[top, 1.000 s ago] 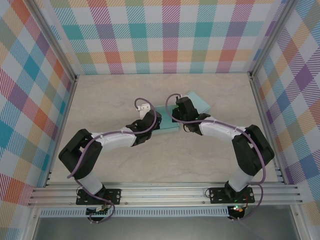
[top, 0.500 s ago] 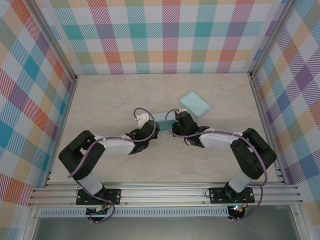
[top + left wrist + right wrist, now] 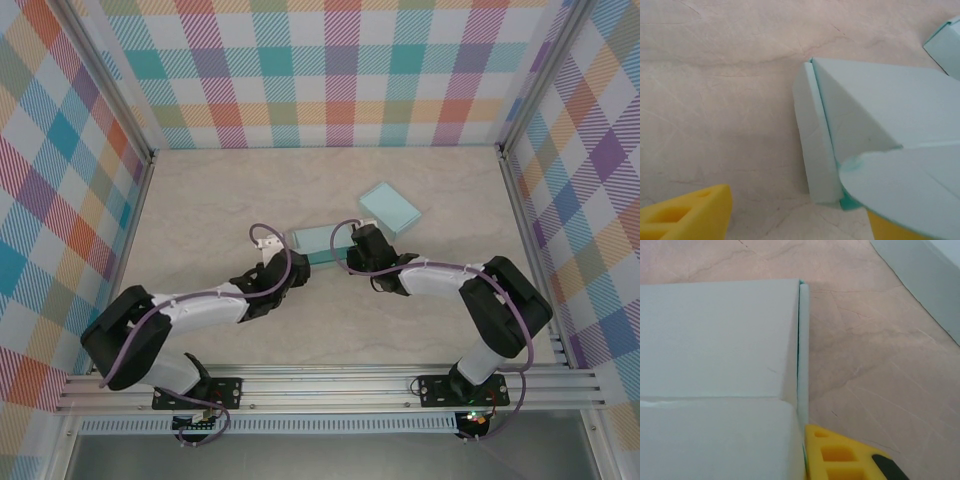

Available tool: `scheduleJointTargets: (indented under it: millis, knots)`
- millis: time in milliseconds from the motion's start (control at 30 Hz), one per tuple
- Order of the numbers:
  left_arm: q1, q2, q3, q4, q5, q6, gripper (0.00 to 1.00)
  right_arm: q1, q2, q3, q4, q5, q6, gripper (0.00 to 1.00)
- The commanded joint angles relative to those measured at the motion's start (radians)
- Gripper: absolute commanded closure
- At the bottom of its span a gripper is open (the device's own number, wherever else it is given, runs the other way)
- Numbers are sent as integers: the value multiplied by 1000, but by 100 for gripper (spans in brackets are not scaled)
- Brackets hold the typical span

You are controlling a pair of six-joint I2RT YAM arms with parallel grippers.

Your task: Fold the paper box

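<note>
Left fingers [image 3: 687,215] wide around paper box [image 3: 875,110] corner, right fingers [image 3: 837,455] tight on it.

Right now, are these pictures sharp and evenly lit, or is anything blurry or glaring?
Top external view: sharp, evenly lit, hardly any shadow, no glare on the paper box. Left wrist view: the box's folded edge is fairly crisp, but the yellow fingertip at the bottom is blurred. Right wrist view: soft throughout, the box so near that it looks pale and washed out.

Black-jointed white arms [image 3: 205,305] carry purple cables [image 3: 270,229], yellow jaws.
</note>
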Motion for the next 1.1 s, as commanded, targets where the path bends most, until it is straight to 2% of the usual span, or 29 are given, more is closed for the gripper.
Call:
scheduleJointTargets:
  millis: [0,167,400,600,800,833,867,900,1067]
  knots:
    - [-22,-78,-45,-76,34,-32,28,11,14,21,-27,14,5,84]
    - [-64,-187,-79,-199,80,-48,28,23,12,39,-53,14,-2,76]
    - [-79,-364,-92,-406,66,-96,26,57,-33,36,-124,21,5,61]
    - [-79,-546,-65,-562,-52,-99,21,90,-172,-2,-249,50,27,46]
    - [-76,-660,-42,-652,-195,-84,5,91,-389,-55,-386,73,55,33]
    - [-75,-670,-37,-653,-216,-79,0,90,-426,-56,-414,79,63,27]
    - [-75,-673,-29,-653,-232,-72,0,91,-456,-56,-442,87,74,20]
    - [-75,-674,-21,-652,-245,-66,0,90,-484,-57,-463,95,87,2]
    - [-71,-650,22,-641,-328,-51,0,89,-631,-72,-520,158,144,0]
